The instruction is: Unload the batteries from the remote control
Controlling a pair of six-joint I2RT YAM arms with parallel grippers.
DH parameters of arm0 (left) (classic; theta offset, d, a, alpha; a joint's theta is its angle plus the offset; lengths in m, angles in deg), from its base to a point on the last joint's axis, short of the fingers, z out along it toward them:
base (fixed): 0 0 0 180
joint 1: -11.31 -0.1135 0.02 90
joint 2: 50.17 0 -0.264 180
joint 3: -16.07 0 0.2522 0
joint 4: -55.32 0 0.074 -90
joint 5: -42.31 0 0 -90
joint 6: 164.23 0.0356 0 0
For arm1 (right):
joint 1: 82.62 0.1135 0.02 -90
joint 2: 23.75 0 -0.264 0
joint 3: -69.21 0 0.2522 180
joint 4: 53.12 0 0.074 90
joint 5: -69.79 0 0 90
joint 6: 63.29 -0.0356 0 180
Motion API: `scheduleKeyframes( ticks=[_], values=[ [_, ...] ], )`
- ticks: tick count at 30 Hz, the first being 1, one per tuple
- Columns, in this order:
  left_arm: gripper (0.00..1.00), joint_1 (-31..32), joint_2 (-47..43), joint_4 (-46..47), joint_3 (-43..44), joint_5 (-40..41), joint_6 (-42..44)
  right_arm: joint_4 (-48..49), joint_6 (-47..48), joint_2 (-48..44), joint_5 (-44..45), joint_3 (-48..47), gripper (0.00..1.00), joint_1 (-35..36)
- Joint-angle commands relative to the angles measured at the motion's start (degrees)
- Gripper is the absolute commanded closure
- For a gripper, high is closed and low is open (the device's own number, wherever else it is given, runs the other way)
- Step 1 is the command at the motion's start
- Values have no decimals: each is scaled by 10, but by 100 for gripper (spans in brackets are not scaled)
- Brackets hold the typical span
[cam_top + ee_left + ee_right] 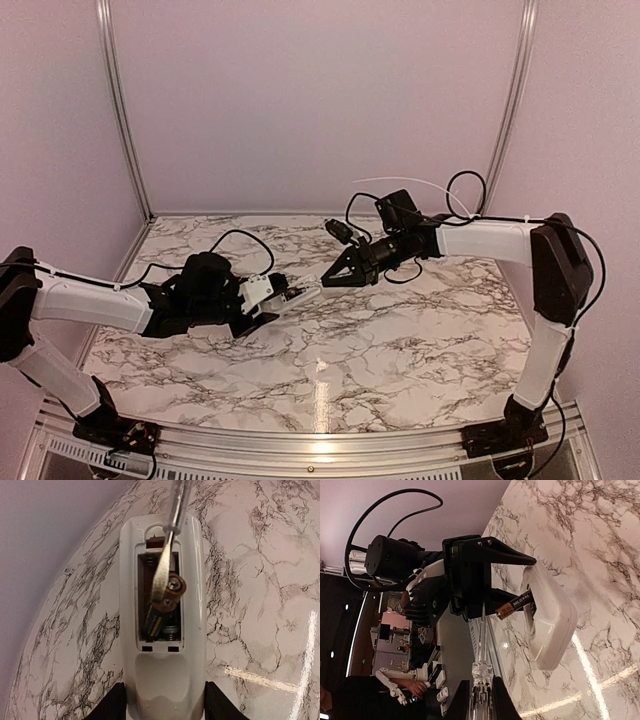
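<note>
The left hand (264,297) clamps the near end of the remote control (162,680) over the marble-patterned tabletop (400,330), one dark finger pressed to each long side. The white casing is held back-up, its far end pointing towards the right arm near the middle of the enclosure. The dark battery recess lies uncovered.

One battery (167,597) is tipped out of the recess: its copper-coloured end with a metallic cap stands above the casing, and its black lettered body slopes back down into the compartment. In the right wrist view the same battery juts at a slant from the remote's back, copper end outermost. Whether a second cell sits beside it cannot be told; only a small metallic part shows at the near end of the recess.

The right hand (330,278) is closed on a flat-bladed tool (482,675) with a clear handle, which runs straight out between its dark fingers. The thin shaft reaches across to the remote. In the left wrist view the flat metal blade comes in from the far end of the casing and hovers in front of the raised battery, just beyond its copper end.

Black cables (240,240) loop above both wrists, and pale lilac walls (320,100) close in the tabletop on three sides.
</note>
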Motion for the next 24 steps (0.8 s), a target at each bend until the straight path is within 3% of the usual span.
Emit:
scheduleKeyframes(
  ticks=[1, 18, 24],
  values=[
    [93, 5, 9, 69, 7, -23, 15, -14, 34, -11, -44, -12, 100, 14],
    [93, 5, 17, 51, 18, -1, 1, -99, 82, -25, 10, -50, 100, 14],
    [93, 6, 20, 41, 26, 5, -8, -92, 63, -42, 76, -74, 100, 14]
  ],
)
